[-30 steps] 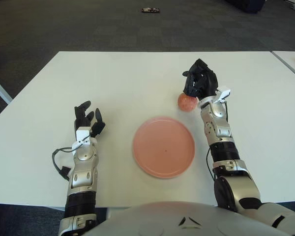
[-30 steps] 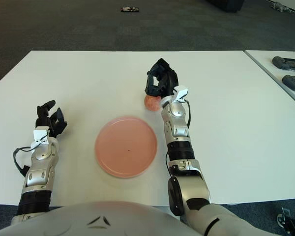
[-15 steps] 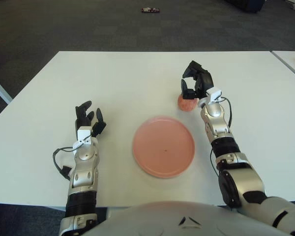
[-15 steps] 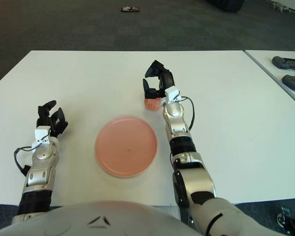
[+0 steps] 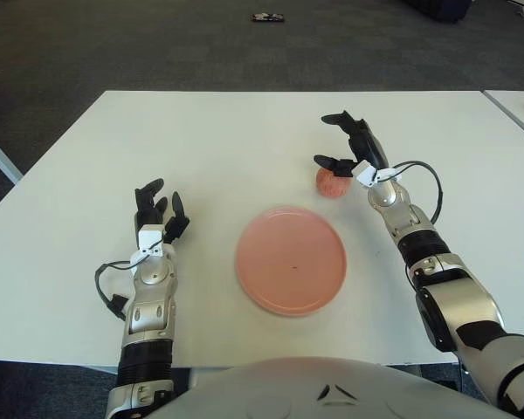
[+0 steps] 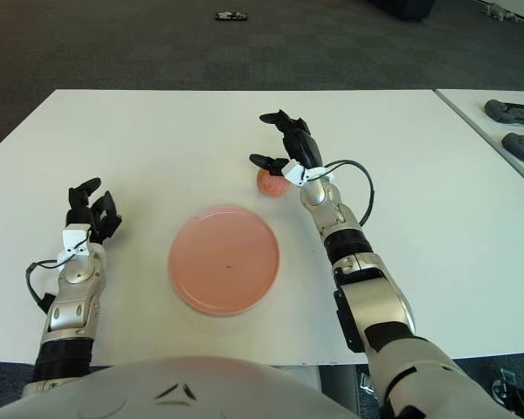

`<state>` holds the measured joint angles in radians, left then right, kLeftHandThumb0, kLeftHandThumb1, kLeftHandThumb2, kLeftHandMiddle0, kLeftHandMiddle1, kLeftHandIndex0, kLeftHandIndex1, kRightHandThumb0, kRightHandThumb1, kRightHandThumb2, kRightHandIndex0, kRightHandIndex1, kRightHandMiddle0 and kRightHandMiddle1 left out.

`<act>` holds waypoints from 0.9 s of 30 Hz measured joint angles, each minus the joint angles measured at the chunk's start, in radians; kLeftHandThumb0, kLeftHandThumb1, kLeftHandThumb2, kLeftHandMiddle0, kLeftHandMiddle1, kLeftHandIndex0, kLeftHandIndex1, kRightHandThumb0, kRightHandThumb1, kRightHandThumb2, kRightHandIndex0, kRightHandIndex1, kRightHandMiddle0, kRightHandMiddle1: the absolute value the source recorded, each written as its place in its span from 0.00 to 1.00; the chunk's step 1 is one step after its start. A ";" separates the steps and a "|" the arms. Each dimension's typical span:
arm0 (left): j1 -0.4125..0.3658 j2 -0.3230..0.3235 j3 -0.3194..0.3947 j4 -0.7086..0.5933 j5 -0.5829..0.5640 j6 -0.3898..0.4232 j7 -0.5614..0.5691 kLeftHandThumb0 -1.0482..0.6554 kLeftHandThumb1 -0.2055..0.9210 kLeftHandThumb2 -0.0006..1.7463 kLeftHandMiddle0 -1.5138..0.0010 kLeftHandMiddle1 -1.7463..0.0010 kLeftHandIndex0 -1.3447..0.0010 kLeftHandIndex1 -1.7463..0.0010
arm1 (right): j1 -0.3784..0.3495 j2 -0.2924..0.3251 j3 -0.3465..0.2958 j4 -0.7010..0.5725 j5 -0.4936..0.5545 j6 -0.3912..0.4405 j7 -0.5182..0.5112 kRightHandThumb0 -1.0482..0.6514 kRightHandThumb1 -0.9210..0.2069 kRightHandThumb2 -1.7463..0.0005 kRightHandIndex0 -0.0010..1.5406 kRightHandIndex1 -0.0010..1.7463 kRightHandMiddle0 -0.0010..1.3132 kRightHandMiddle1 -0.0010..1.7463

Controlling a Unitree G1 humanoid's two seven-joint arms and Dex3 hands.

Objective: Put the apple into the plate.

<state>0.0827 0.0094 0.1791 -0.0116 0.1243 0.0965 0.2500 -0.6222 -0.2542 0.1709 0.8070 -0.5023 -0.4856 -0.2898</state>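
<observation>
Apple (image 5: 331, 182): it lies on the white tabletop (image 5: 244, 148), beyond the right edge of the plate and apart from it; it is not in the plate.
Plate (image 5: 290, 260): pink, round and flat, near the front middle of the tabletop, with nothing on it.
Right hand (image 5: 354, 148): it is at the apple, on the apple's right and far side, with the forearm reaching in from the right.
Right fingers (image 5: 326, 161): they are spread and released; one dark finger points left above the apple, another one stands farther back. I cannot tell if a fingertip touches the apple, but they do not grasp it.
Left hand (image 5: 155, 212): it shows to the left of the plate, well apart from it and from the apple.
Left fingers (image 5: 148, 188): they are relaxed, pointing away from the robot, and hold nothing.
</observation>
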 measured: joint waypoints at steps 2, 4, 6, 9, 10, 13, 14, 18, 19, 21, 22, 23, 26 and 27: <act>0.001 -0.001 -0.002 -0.003 0.001 0.003 0.000 0.20 1.00 0.44 0.77 0.78 1.00 0.44 | -0.010 -0.011 0.012 0.012 -0.021 0.011 -0.023 0.00 0.00 0.87 0.00 0.00 0.00 0.00; 0.001 -0.003 -0.005 -0.007 0.001 0.008 0.000 0.20 1.00 0.44 0.77 0.78 1.00 0.44 | -0.019 -0.019 0.022 0.022 -0.034 0.022 -0.038 0.00 0.00 0.89 0.00 0.00 0.00 0.00; 0.001 -0.007 -0.006 -0.011 0.001 0.012 0.001 0.20 1.00 0.44 0.77 0.79 1.00 0.44 | -0.027 -0.025 0.031 0.029 -0.044 0.035 -0.046 0.00 0.00 0.90 0.00 0.00 0.00 0.00; 0.002 -0.009 -0.005 -0.015 0.001 0.015 0.001 0.20 1.00 0.45 0.77 0.79 1.00 0.44 | -0.036 -0.033 0.042 0.039 -0.050 0.048 -0.051 0.00 0.00 0.91 0.00 0.00 0.00 0.00; 0.002 -0.009 -0.005 -0.015 0.001 0.016 0.001 0.20 1.00 0.45 0.77 0.79 1.00 0.44 | -0.038 -0.035 0.044 0.041 -0.052 0.051 -0.052 0.00 0.00 0.91 0.00 0.00 0.00 0.00; 0.002 -0.010 -0.005 -0.017 0.001 0.018 0.001 0.20 1.00 0.45 0.77 0.79 1.00 0.44 | -0.043 -0.038 0.052 0.051 -0.055 0.056 -0.054 0.00 0.00 0.91 0.00 0.00 0.00 0.00; 0.002 -0.011 -0.005 -0.018 0.001 0.018 0.001 0.20 1.00 0.45 0.77 0.79 1.00 0.44 | -0.044 -0.039 0.053 0.053 -0.055 0.057 -0.054 0.00 0.00 0.91 0.00 0.00 0.00 0.00; 0.002 -0.012 -0.005 -0.018 0.001 0.019 0.001 0.20 1.00 0.44 0.77 0.79 1.00 0.44 | -0.046 -0.045 0.056 0.060 -0.055 0.059 -0.054 0.00 0.00 0.90 0.00 0.00 0.00 0.00; 0.003 -0.012 -0.005 -0.019 0.001 0.019 0.001 0.20 1.00 0.44 0.77 0.79 1.00 0.44 | -0.046 -0.048 0.056 0.060 -0.055 0.059 -0.054 0.00 0.00 0.90 0.00 0.00 0.00 0.00; 0.003 -0.012 -0.005 -0.019 0.001 0.019 0.001 0.20 1.00 0.44 0.77 0.78 1.00 0.43 | -0.047 -0.053 0.057 0.060 -0.055 0.060 -0.054 0.00 0.00 0.89 0.00 0.00 0.00 0.00; 0.003 -0.012 -0.005 -0.019 0.001 0.019 0.001 0.20 1.00 0.44 0.77 0.78 1.00 0.43 | -0.048 -0.055 0.057 0.060 -0.055 0.061 -0.054 0.00 0.00 0.89 0.00 0.00 0.00 0.00; 0.003 -0.012 -0.005 -0.019 0.001 0.019 0.001 0.20 1.00 0.44 0.77 0.78 1.00 0.43 | -0.048 -0.058 0.057 0.060 -0.055 0.062 -0.054 0.00 0.00 0.88 0.00 0.00 0.00 0.00; 0.003 -0.012 -0.005 -0.019 0.001 0.019 0.001 0.20 1.00 0.44 0.76 0.78 1.00 0.42 | -0.048 -0.068 0.058 0.060 -0.055 0.064 -0.049 0.00 0.00 0.87 0.00 0.00 0.00 0.00; 0.003 -0.013 -0.005 -0.019 0.001 0.020 0.001 0.20 1.00 0.44 0.76 0.78 1.00 0.42 | -0.048 -0.072 0.058 0.060 -0.055 0.065 -0.045 0.00 0.00 0.87 0.00 0.00 0.00 0.00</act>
<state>0.0856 -0.0032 0.1740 -0.0303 0.1252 0.1162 0.2510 -0.6707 -0.3263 0.2285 0.8667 -0.5572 -0.4205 -0.3346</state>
